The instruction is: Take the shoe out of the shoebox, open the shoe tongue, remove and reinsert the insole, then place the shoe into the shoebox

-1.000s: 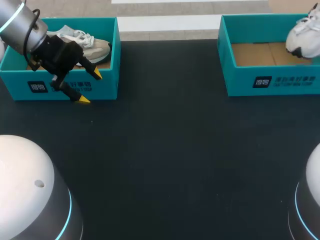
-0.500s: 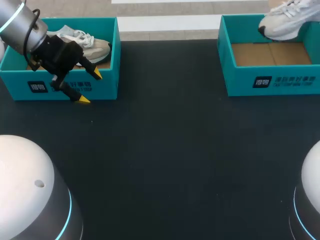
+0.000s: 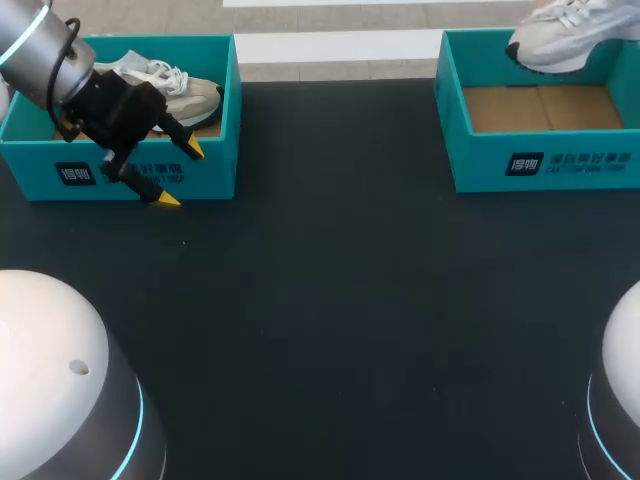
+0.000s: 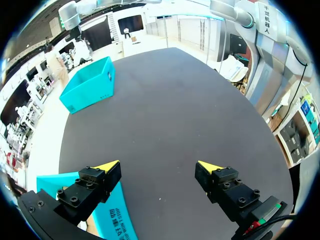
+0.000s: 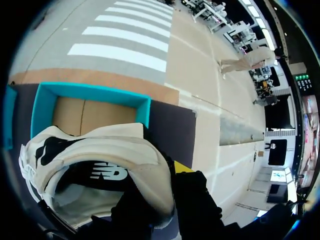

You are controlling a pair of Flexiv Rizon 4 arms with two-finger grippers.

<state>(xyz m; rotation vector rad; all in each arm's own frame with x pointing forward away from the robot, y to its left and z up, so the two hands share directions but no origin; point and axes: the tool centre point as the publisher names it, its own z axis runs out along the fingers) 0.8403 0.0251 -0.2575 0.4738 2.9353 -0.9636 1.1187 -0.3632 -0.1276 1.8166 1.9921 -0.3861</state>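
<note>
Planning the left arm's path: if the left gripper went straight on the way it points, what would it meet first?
Most likely the bare table: the left gripper, open, points down at it beside the left box, nothing between.

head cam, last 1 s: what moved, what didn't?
The white shoe, held in the right gripper, swung from over the right end of the right box leftwards and toward its far wall, turning as it went; most of that came in the first half second. Nothing was grabbed or let go. The left gripper stayed open in front of the left box; the grey shoe inside did not move.
</note>
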